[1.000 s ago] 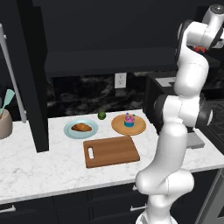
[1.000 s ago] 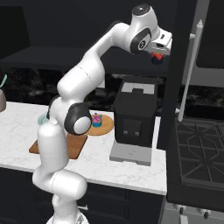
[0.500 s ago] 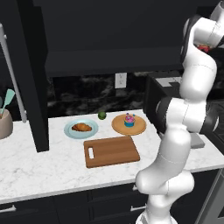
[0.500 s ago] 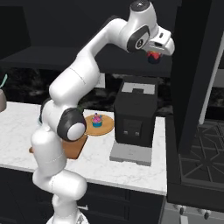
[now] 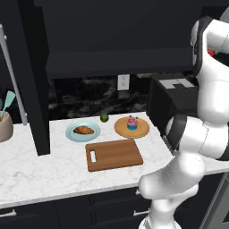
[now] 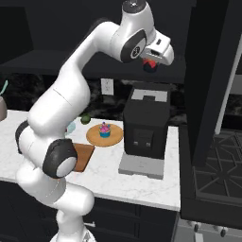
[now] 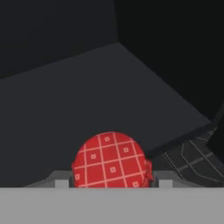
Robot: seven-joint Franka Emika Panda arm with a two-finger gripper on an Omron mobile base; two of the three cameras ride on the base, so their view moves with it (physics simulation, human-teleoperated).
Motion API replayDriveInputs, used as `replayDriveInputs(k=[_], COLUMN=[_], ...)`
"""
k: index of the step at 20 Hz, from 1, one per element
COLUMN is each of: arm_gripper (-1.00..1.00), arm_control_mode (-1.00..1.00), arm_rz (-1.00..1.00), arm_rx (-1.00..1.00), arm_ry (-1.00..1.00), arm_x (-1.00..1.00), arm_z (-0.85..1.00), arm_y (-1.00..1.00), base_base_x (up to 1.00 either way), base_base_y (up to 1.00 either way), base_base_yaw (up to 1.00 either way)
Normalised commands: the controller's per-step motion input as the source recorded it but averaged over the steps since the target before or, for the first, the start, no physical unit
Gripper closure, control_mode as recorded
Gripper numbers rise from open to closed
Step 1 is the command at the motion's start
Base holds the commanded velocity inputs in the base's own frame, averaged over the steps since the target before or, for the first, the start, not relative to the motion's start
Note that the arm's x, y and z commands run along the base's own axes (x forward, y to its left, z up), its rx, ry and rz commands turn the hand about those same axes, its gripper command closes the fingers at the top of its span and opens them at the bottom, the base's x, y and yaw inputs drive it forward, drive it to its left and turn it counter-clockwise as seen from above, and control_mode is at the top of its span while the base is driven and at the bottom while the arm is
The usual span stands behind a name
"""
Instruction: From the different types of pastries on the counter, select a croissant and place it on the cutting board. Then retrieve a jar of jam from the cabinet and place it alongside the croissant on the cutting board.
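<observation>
My gripper (image 6: 151, 63) is high above the coffee machine, just in front of the black cabinet (image 5: 120, 62), and is shut on the jar of jam (image 6: 150, 65). In the hand view the jar (image 7: 112, 161) shows a red checked top between my fingertips, with the cabinet's dark shelf (image 7: 109, 87) beyond it. A red sliver of the jar (image 5: 211, 53) peeks out by my wrist. The croissant (image 5: 83, 130) lies on a light blue plate (image 5: 71, 134) on the counter (image 5: 40, 170). In front of it is the bare cutting board (image 5: 114, 154). The cupcake (image 5: 131, 122) stands on a round wooden plate (image 5: 142, 129).
A black coffee machine (image 6: 146, 125) stands on the counter under my hand. A small green fruit (image 5: 104, 117) lies between the two plates. A tall dark cabinet door (image 6: 208, 71) with a long handle hangs to the right. A utensil pot (image 5: 4, 126) sits far left, a stove (image 6: 212, 182) far right.
My gripper has moved left and slightly down, away from the cabinet, with the jar in it. The dark door at the right has swung.
</observation>
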Motion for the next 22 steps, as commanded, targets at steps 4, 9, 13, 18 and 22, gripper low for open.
replayDriveInputs(k=[4, 9, 13, 18, 22], arm_gripper=[1.00, 1.00, 1.00, 1.00, 1.00], arm_control_mode=[-1.00, -1.00, -1.00, -1.00, -1.00], arm_rz=[-0.02, 0.00, 0.00, 0.00, 0.07], arm_rx=[0.00, 0.00, 0.00, 0.00, 0.00], arm_ry=[-0.18, -0.10, 0.00, 0.07, 0.09], arm_x=[-0.95, -1.00, -0.92, -0.81, -1.00], arm_z=[-0.03, 0.00, 0.05, 0.25, 0.27], arm_y=[0.72, 0.61, 0.71, 0.93, 0.78], base_base_x=[0.00, 0.00, 0.00, 0.00, 0.00], base_base_y=[0.00, 0.00, 0.00, 0.00, 0.00], base_base_yaw=[0.00, 0.00, 0.00, 0.00, 0.00])
